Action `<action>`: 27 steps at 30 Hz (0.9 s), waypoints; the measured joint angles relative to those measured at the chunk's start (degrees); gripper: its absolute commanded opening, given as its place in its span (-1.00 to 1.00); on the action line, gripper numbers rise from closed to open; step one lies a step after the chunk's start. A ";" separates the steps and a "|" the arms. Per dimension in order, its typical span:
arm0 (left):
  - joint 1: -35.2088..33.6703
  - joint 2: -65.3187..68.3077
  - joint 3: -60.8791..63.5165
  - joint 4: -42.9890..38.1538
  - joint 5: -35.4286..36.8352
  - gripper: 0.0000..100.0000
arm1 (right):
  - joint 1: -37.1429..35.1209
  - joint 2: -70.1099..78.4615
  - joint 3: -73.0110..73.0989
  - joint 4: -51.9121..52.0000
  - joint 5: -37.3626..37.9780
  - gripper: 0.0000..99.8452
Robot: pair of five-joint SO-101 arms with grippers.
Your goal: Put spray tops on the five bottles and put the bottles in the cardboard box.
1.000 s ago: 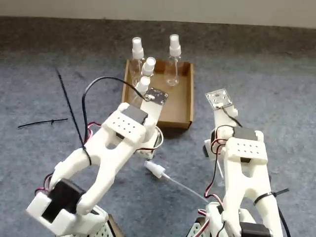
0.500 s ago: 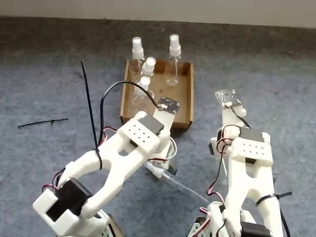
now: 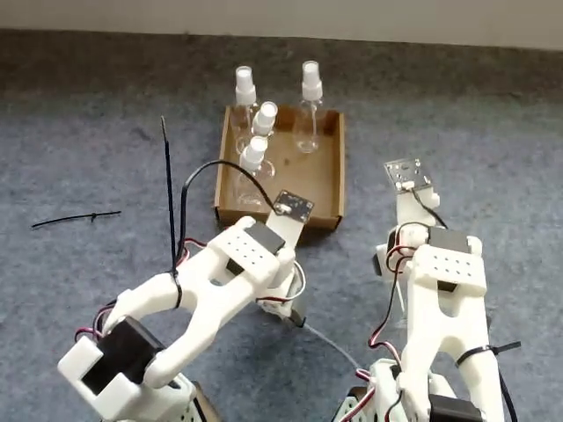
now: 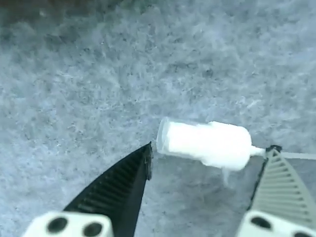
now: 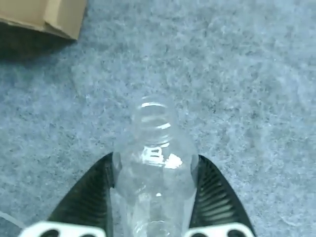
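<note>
My left pincer is down low over the grey carpet. Its two fingers are spread wide, one on each side of the white spray top. The spray top lies flat on the carpet between the finger tips, and its thin tube sticks out past one of them. My right pincer is squeezing the clear bottle, which has no top on. That bottle is near a corner of the cardboard box, not in it. From up high I see four other bottles with white tops on, bunched at the far end and left side of the box.
</note>
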 measured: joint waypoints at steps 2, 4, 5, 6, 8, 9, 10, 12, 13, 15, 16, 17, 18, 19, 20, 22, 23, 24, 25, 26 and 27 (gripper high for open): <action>0.00 0.00 0.70 -1.05 -2.29 -0.36 | 0.00 0.00 0.00 0.00 0.00 -0.99; -0.44 0.00 0.97 -1.41 -3.96 -0.36 | 0.00 0.00 0.00 0.00 0.00 -0.99; -1.23 0.00 0.97 -1.58 -4.48 -0.36 | 0.00 0.00 0.00 0.00 0.00 -0.99; -2.20 0.00 1.05 -1.58 -5.10 -0.36 | 0.00 0.00 0.00 0.00 0.00 -0.99; -5.19 0.00 1.05 -1.58 -7.12 -0.36 | 0.00 0.00 0.00 0.00 0.00 -0.99; -6.95 0.00 1.05 -1.58 -8.53 -0.36 | 0.00 0.00 0.00 0.00 0.00 -0.99; -8.70 0.00 1.05 -1.58 -10.55 -0.36 | 0.00 0.00 0.00 0.00 0.00 -0.99; -13.19 0.00 1.23 -1.58 -15.91 -0.36 | 0.00 0.00 0.00 0.00 0.00 -0.99; -15.65 0.00 1.32 -1.58 -18.81 -0.36 | 0.00 0.00 0.00 0.00 0.00 -0.99; -21.27 0.00 1.32 -1.49 -25.14 -0.36 | 0.00 0.00 0.00 0.00 0.00 -0.99; -24.26 0.00 1.32 -1.23 -28.04 -0.36 | 0.00 0.00 0.00 0.00 0.00 -0.99; -27.16 0.00 1.32 -0.97 -30.86 -0.36 | 0.00 0.00 0.00 0.00 0.00 -0.99; -29.89 0.00 1.14 -0.88 -33.32 -0.36 | 0.00 0.00 0.00 0.00 0.00 -0.99; -32.62 0.00 0.70 -0.70 -35.34 -0.36 | 0.00 0.00 0.00 0.00 0.00 -0.99; -35.25 0.00 -0.09 -0.53 -36.84 -0.36 | 0.00 0.00 0.00 0.00 0.00 -0.99; -40.18 0.00 -2.20 -0.53 -38.51 -0.36 | 0.00 0.00 0.00 0.00 0.00 -0.99; -42.11 0.00 -3.25 -0.53 -38.77 -0.36 | 0.00 0.00 0.00 0.00 0.00 -0.99; -43.43 0.00 -4.57 -0.09 -38.95 -0.36 | 0.00 0.00 0.00 0.00 0.00 -0.99; -44.22 0.00 -5.71 1.14 -38.95 -0.36 | 0.00 0.00 0.00 0.00 0.00 -0.99; -44.48 0.00 -6.68 2.64 -38.86 -0.36 | 0.00 0.00 0.00 0.00 0.00 -0.99; -44.48 0.00 -7.74 4.13 -38.51 -0.36 | 0.00 0.00 0.00 0.00 0.00 -0.99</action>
